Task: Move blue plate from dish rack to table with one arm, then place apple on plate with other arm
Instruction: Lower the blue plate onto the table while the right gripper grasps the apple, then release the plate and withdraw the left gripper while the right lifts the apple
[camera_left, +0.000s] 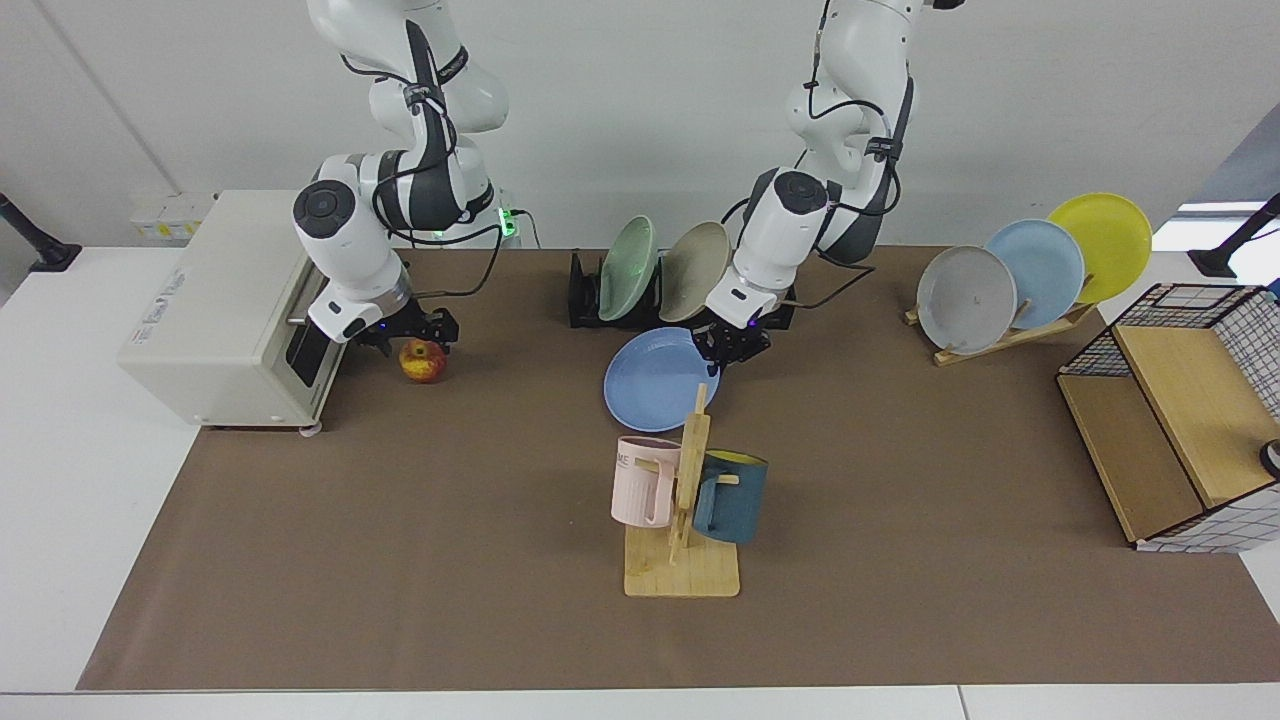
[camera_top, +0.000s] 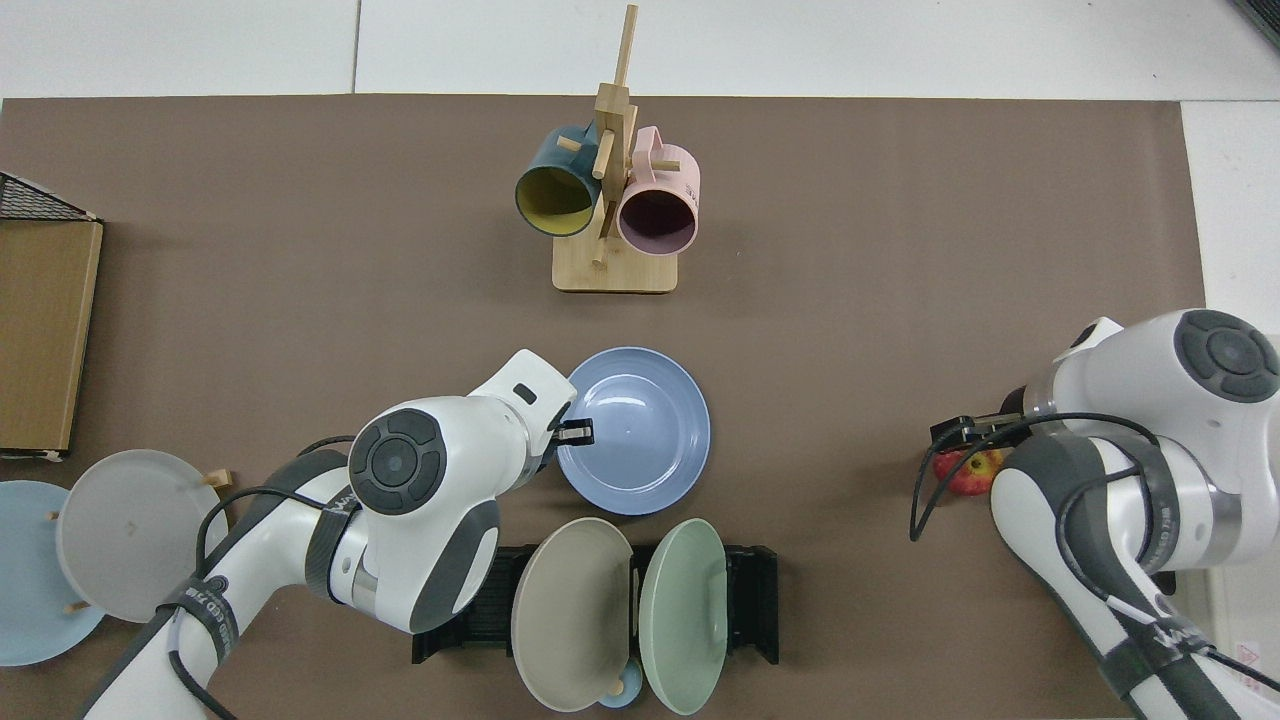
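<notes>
Brown-matted table (camera_left: 400, 600). Near: mug tree (camera_left: 685, 500) close before blue plate (camera_left: 655, 378), which lies flat ahead of dish rack (camera_left: 585, 295). Left gripper (camera_left: 733, 345) is letting go of the plate's rim; release cleanly, lift straight. Right gripper (camera_left: 415, 330) spread above apple (camera_left: 423, 361); descend centred, close gently. Toaster oven (camera_left: 225, 310) crowds that side.

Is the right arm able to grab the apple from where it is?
Probably yes. The right gripper hangs right over the apple, fingers apart on either side, with nothing between them. The toaster oven beside it seems to leave enough room.
</notes>
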